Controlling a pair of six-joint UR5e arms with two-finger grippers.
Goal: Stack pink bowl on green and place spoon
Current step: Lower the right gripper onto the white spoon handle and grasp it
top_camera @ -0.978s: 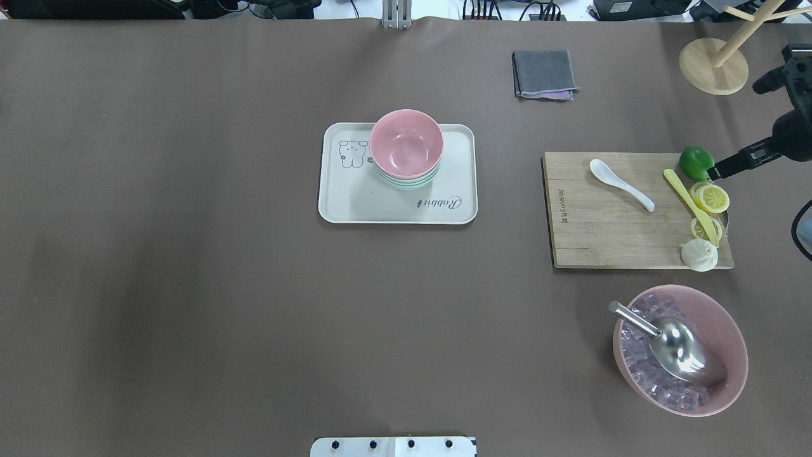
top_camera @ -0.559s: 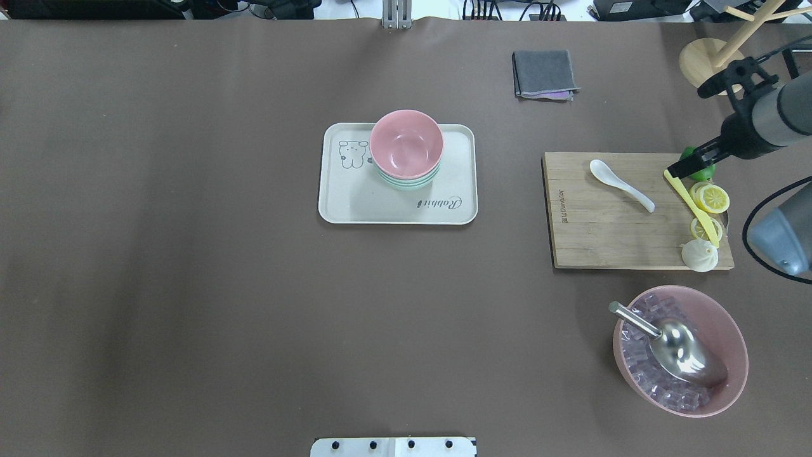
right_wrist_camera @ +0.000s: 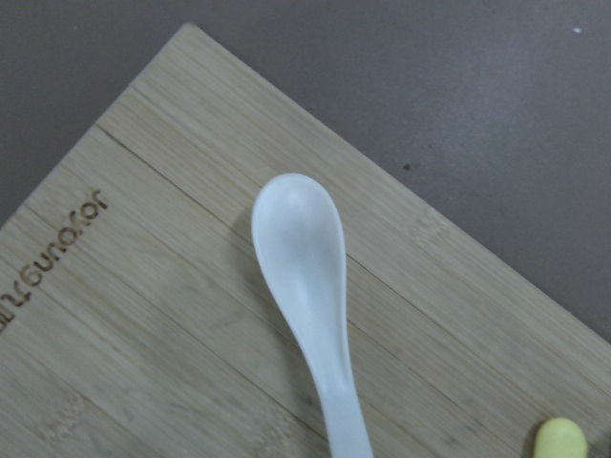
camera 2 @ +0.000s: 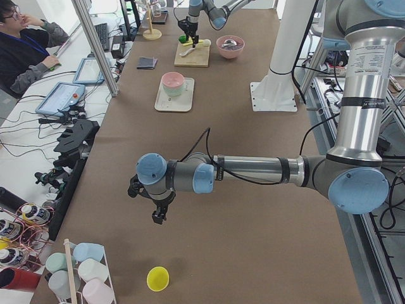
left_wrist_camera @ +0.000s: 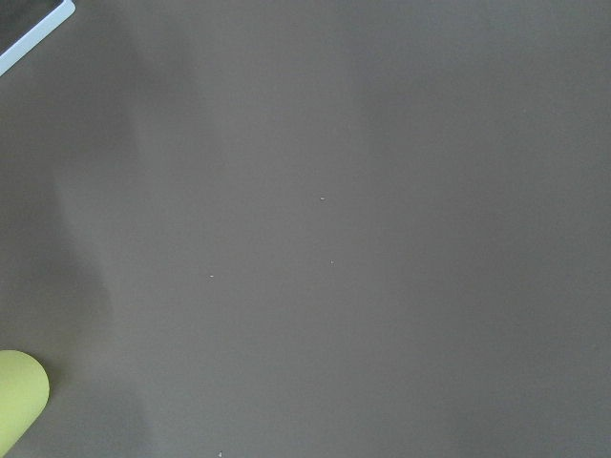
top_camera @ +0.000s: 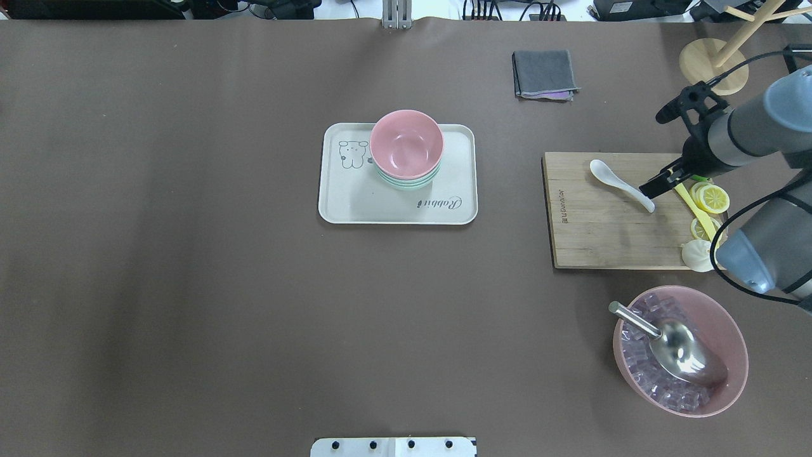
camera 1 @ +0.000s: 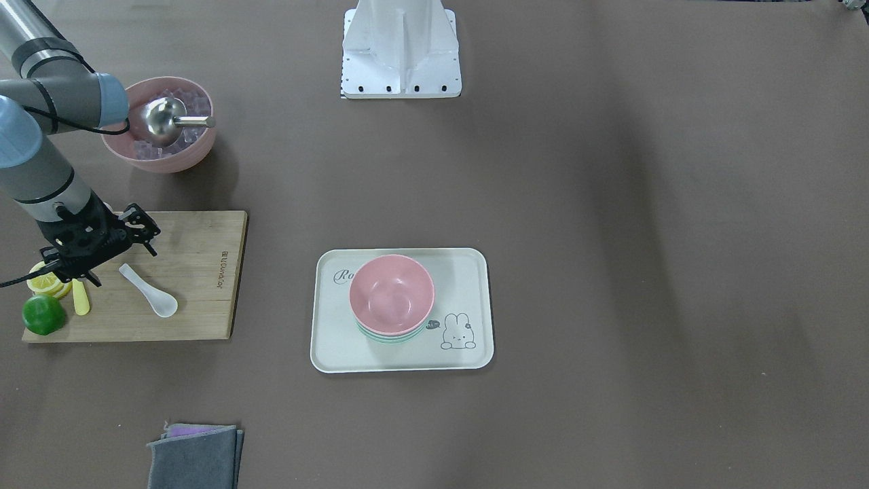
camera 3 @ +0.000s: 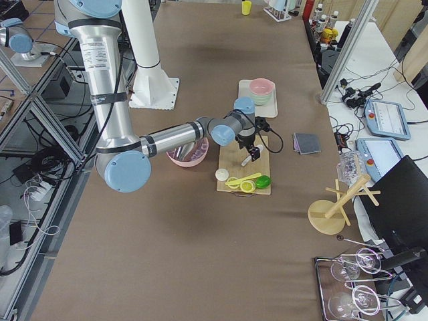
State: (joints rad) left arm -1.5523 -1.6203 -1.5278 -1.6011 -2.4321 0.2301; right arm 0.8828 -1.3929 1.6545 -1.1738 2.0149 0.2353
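Observation:
The pink bowl (top_camera: 406,143) sits nested on the green bowl (top_camera: 406,185) on the cream tray (top_camera: 355,203); the stack also shows in the front view (camera 1: 392,293). The white spoon (top_camera: 620,184) lies flat on the wooden cutting board (top_camera: 602,235), bowl end towards the tray. My right gripper (camera 1: 124,266) hovers over the spoon's handle end, open and empty; the right wrist view looks straight down on the spoon (right_wrist_camera: 305,277). My left gripper (camera 2: 158,212) shows only in the exterior left view, far from the tray, and I cannot tell whether it is open.
On the board's right side lie a yellow knife (top_camera: 698,216), lemon slices (top_camera: 712,198), a lime (camera 1: 44,314) and a white garlic bulb. A large pink bowl of ice with a metal scoop (top_camera: 682,349) stands near. A grey cloth (top_camera: 544,74) and a wooden stand (top_camera: 713,66) are at the back.
My right arm has swung in from the table's right edge over the cutting board, and its gripper now sits above the spoon's handle. The bowls, tray and spoon have not moved.

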